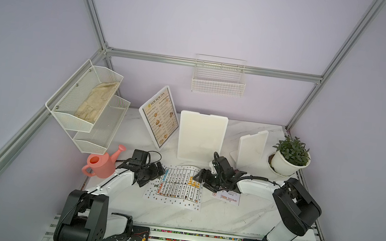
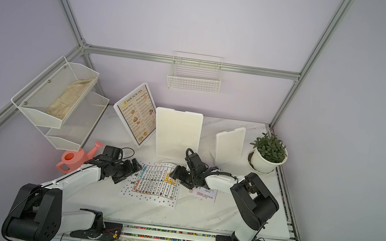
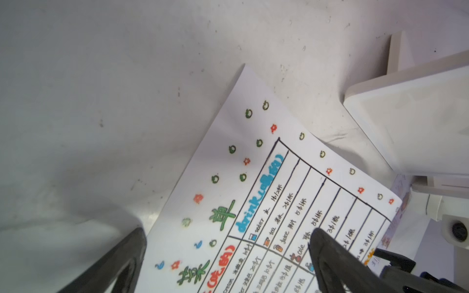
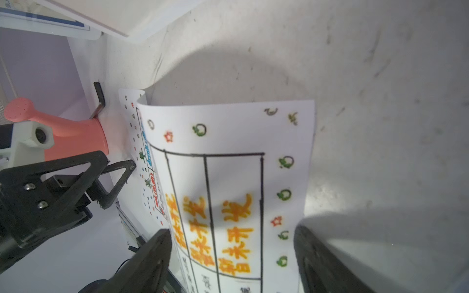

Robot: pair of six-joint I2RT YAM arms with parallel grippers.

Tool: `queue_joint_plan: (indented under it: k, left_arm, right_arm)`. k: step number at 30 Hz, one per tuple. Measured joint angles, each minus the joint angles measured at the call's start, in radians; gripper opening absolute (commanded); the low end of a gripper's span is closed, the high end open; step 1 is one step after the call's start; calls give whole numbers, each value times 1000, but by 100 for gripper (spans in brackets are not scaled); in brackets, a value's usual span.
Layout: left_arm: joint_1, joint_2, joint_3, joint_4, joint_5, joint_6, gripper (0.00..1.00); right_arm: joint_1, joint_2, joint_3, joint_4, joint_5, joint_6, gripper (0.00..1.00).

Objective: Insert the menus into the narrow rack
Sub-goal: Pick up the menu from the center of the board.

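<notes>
The white grid-table menu (image 1: 175, 187) lies flat on the marble table, its right end bowed up. At its left edge my left gripper (image 1: 158, 171) stands open. In the left wrist view one of its fingers (image 3: 330, 256) is over the sheet (image 3: 253, 197) and the other is beside it. My right gripper (image 1: 200, 179) is open at the sheet's right end, and the bowed paper (image 4: 228, 172) passes between its spread fingers (image 4: 319, 256). The "SPECIAL MENU" leaflet (image 1: 227, 197) lies partly under the right arm. The "DIM SUM INN" menu (image 1: 160, 119) leans upright at the back. The narrow white wire rack (image 1: 219, 79) hangs on the back rail.
A pink watering can (image 1: 101, 163) stands just left of the left gripper. Two white upright boards (image 1: 201, 137) (image 1: 251, 146) stand behind the sheet. A potted plant (image 1: 290, 155) is at the back right. A two-tier mesh shelf (image 1: 87, 104) holding a cloth hangs on the left wall.
</notes>
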Motion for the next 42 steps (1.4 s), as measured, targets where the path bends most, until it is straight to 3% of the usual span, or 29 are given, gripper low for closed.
queue_joint_plan:
  k: [8, 29, 42]
  left_arm:
    - [-27, -21, -27, 34, 52, -1, 100]
    - [-131, 18, -29, 133, 58, -33, 100]
    - [-141, 51, -24, 185, 60, -49, 100]
  right_arm:
    - [-26, 3, -6, 58, -26, -26, 97]
    - [-31, 8, -127, 341, -119, -54, 97]
    - [-31, 59, -227, 656, -161, 51, 97]
